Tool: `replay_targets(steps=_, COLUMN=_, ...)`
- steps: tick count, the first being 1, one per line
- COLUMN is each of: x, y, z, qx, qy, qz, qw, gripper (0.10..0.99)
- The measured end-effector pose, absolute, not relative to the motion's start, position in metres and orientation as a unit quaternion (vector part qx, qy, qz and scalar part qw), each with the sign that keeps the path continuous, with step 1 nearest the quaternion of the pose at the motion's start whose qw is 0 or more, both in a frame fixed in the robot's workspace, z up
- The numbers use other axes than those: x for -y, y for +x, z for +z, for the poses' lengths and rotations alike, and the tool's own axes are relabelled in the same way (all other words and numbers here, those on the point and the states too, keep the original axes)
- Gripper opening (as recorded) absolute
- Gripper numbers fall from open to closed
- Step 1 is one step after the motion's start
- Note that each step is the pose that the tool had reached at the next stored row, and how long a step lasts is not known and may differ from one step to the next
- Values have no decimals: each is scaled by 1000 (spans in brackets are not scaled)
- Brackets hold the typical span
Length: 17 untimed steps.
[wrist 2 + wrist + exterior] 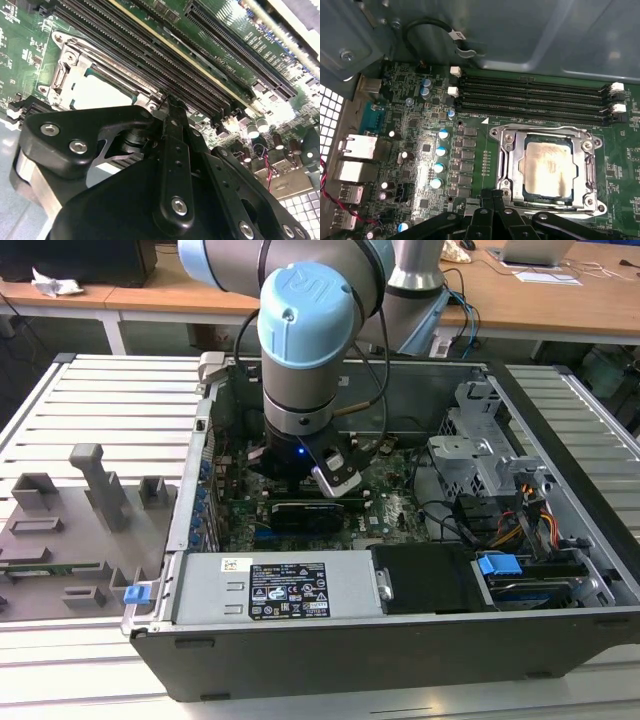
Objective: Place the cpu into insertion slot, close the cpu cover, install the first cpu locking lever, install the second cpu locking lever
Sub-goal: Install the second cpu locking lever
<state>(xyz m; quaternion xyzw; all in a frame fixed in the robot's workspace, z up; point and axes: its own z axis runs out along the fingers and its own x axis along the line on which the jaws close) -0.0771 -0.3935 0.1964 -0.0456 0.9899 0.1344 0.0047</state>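
The cpu lies silver face up in its socket on the green motherboard; the second wrist view also shows the cpu. The cpu cover, a thin metal frame, lies flat around it, seen too as the cover. My gripper hangs just off one corner of the socket, its black fingers pressed together with nothing visible between them. From outside, the gripper sits low inside the open case. I cannot tell how the locking levers stand.
Long memory slots run beside the socket, with the grey case wall and a black cable loop beyond. Rear ports line one board edge. A power supply, drive cage and grey fixture surround the work area.
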Motion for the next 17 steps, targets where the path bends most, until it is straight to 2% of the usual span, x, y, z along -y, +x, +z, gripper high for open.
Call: replay_targets(steps=17, x=393, y=-79, z=221, qx=-990, qy=-46, qz=135, qw=5, gripper=106)
